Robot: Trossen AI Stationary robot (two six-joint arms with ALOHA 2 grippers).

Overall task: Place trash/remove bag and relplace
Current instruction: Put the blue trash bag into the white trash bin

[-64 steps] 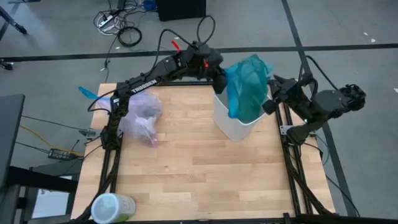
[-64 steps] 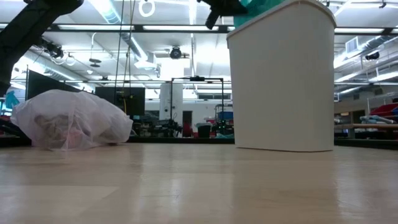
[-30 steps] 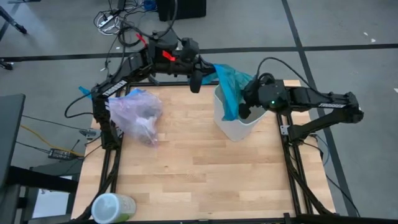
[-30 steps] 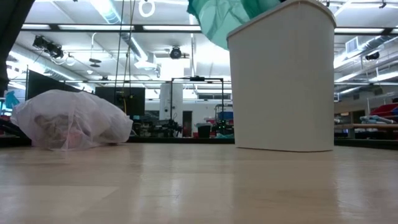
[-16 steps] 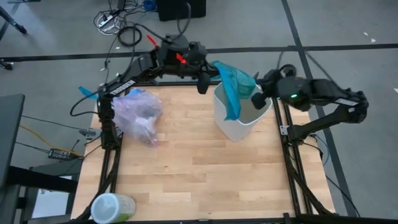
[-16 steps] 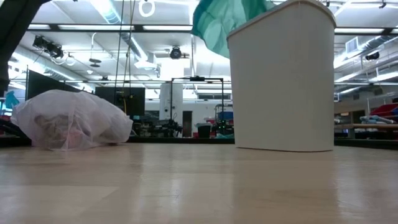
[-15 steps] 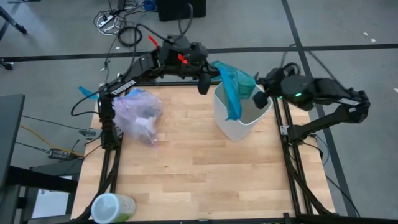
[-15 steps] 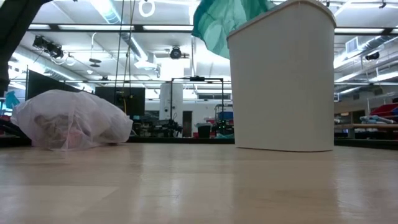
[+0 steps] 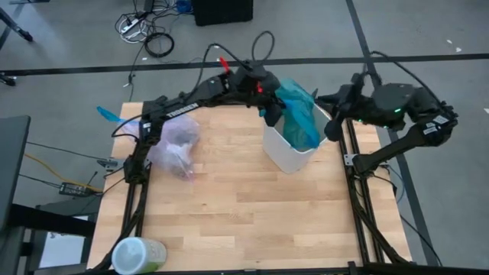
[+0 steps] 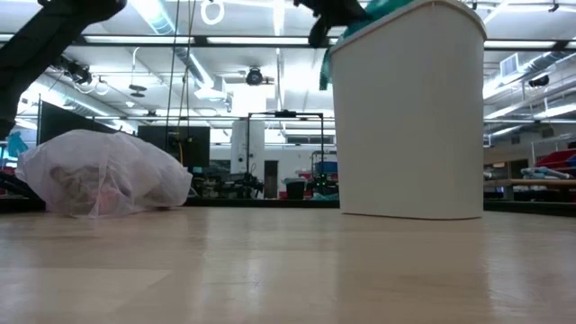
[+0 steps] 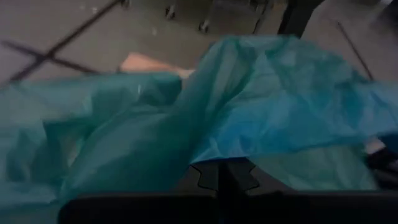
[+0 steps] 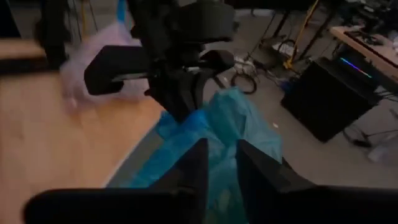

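The pale pink bag (image 9: 176, 145) lies on its side at the table's left, with the trash showing dimly through it (image 10: 85, 184). A white bin (image 9: 286, 156) stands at the far right. An opaque teal plastic bag (image 9: 299, 114) sits bunched in the bin's mouth. My left gripper (image 9: 271, 116) is over the bin's left rim, shut on this teal bag. My right gripper (image 9: 333, 130) hangs just right of the bin, off the teal bag. In the right wrist view a gap shows between its fingers (image 12: 222, 158). My left gripper pinches a bunched fold of the teal bag (image 11: 214, 155) between its two fingers. The fingers come from the table's far left side, slanting down. The bag spreads slack beyond the fingers into the bin's mouth, and a flap (image 10: 326, 54) hangs over the left rim.
A green and white cylinder (image 9: 137, 256) lies at the table's near left corner. Bare wood (image 9: 252, 214) stretches from the bin and the pink bag to the near edge. Cables lie on the floor (image 9: 145, 34) beyond the far edge.
My left gripper has come down and toward the right, onto the bin's left rim, bringing the teal bag with it. The bag, earlier stretched over the far rim, is now bunched in the bin's mouth. My right gripper has shifted slightly left toward the bin, and is off the bag.
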